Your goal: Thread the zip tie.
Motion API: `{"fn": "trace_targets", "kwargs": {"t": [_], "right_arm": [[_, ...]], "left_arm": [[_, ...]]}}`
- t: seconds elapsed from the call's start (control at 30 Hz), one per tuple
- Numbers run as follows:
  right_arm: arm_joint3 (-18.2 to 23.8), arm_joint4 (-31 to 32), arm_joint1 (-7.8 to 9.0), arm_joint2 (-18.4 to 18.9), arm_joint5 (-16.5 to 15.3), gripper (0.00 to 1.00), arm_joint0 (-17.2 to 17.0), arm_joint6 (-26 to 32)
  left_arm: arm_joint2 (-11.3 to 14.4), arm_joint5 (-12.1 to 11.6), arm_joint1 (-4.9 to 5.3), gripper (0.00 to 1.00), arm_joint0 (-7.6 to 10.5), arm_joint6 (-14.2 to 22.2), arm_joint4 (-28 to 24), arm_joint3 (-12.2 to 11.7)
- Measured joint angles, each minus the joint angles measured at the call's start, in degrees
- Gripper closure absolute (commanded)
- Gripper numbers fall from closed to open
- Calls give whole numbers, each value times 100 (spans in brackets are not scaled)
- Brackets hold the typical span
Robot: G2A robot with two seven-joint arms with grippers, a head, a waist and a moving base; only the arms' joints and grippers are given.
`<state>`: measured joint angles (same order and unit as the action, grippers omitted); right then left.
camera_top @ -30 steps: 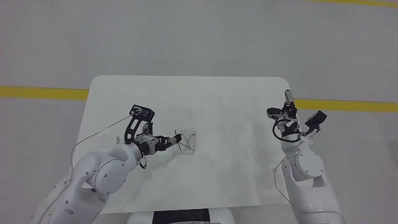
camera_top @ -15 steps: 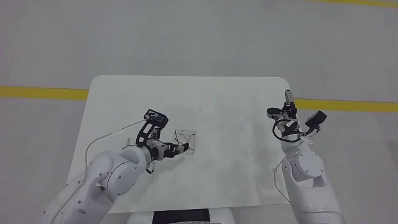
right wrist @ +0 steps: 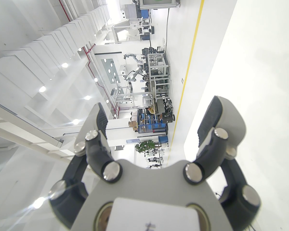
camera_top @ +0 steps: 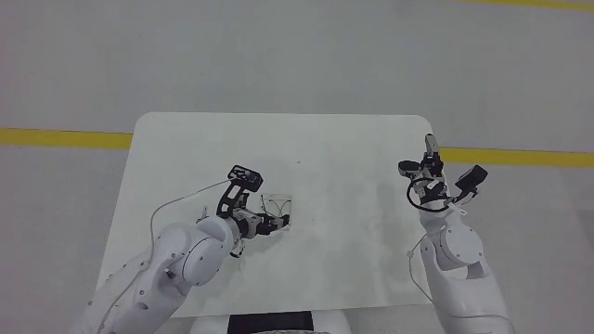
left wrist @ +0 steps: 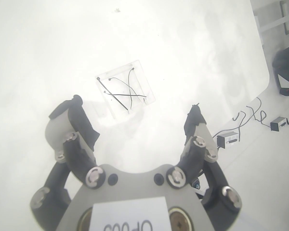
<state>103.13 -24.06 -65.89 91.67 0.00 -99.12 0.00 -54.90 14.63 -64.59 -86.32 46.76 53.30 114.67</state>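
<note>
**Both claws open, ties untouched**

Your left claw (left wrist: 134, 104) hangs spread wide at 8 o'clock of the clear tray (left wrist: 144, 82), where black zip ties (left wrist: 113, 94) lie crossed. Your right claw (right wrist: 157, 104) gapes empty at the 3 o'clock edge of the bench (camera_top: 353, 148).

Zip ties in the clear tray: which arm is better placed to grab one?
Left. The left tool, open, sits right by the tray of zip ties; the right tool is off at the table's edge, facing the room.
</note>
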Motion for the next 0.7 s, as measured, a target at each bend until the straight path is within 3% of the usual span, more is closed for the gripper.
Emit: {"fn": "trace_targets", "kwargs": {"t": [0.57,0.7], "right_arm": [[0,0,0,0,0,0,0,0],[0,0,0,0,0,0,0,0]], "left_arm": [[0,0,0,0,0,0,0,0],[173,120,-20,0,33,120,78,210]]}}
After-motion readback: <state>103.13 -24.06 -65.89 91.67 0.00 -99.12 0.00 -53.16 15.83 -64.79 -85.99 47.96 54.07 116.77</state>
